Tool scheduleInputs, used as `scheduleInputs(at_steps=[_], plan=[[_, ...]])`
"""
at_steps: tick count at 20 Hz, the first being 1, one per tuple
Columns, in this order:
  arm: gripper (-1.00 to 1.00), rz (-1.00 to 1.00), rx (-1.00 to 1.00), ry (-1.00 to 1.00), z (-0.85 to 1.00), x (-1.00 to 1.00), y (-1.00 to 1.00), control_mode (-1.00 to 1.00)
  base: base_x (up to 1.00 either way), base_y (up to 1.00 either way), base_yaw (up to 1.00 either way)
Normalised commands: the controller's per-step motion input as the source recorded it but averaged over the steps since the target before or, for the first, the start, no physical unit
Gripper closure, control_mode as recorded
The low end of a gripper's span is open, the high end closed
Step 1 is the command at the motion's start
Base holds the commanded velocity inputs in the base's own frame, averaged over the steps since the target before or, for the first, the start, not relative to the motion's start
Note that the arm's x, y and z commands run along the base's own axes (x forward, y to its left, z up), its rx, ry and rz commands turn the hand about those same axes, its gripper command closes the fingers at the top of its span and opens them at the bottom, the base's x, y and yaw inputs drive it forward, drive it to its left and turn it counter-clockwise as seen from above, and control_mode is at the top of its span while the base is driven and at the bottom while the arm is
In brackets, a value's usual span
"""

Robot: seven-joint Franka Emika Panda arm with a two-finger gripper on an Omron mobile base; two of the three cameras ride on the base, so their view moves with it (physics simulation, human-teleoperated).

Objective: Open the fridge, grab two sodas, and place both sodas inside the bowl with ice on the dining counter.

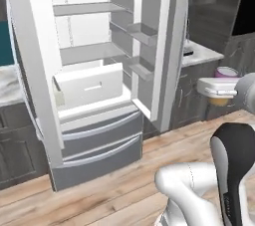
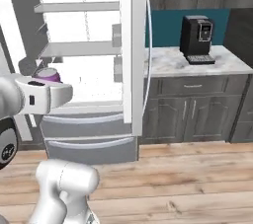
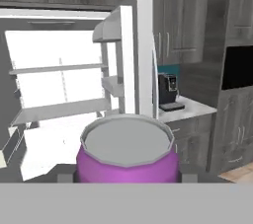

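The fridge [image 1: 94, 140] stands with its doors swung wide, showing white shelves and a white inner drawer [image 1: 89, 88]. My gripper [image 1: 222, 88] is shut on the purple soda [image 1: 226, 72], whose orange lower band pokes out below the hand. It hangs in the air to the right of the fridge's right door [image 1: 169, 46]. From the other side, the gripper [image 2: 47, 90] holds the purple soda [image 2: 48, 75] in front of the fridge interior [image 2: 84, 25]. In the hand view the purple soda [image 3: 127, 161] sits close up, grey top upward. The blue soda, bowl, ice and dining counter are out of view.
A black coffee machine [image 2: 197, 40] stands on a marble-topped dark cabinet run [image 2: 197, 62] right of the fridge. A black wall oven [image 3: 237, 67] is set in tall dark cabinets. The floor [image 2: 188, 183] is wood planks. The open door [image 2: 133, 45] juts out beside my arm.
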Motion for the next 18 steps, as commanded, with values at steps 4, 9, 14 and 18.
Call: scheduleInputs(at_steps=[4, 9, 14, 18], plan=[[1.0, 0.0, 0.0, 0.0, 0.0, 0.0, 0.0, 1.0, -0.49, 0.0, -0.61], [1.0, 0.0, 0.0, 0.0, 0.0, 0.0, 0.0, 1.0, -0.08, 0.0, -0.69], [1.0, 0.0, 0.0, 0.0, 0.0, 0.0, 0.0, 1.0, 0.09, -0.01, -0.67], [1.0, 0.0, 0.0, 0.0, 0.0, 0.0, 0.0, 1.0, 0.26, 0.0, -0.6]])
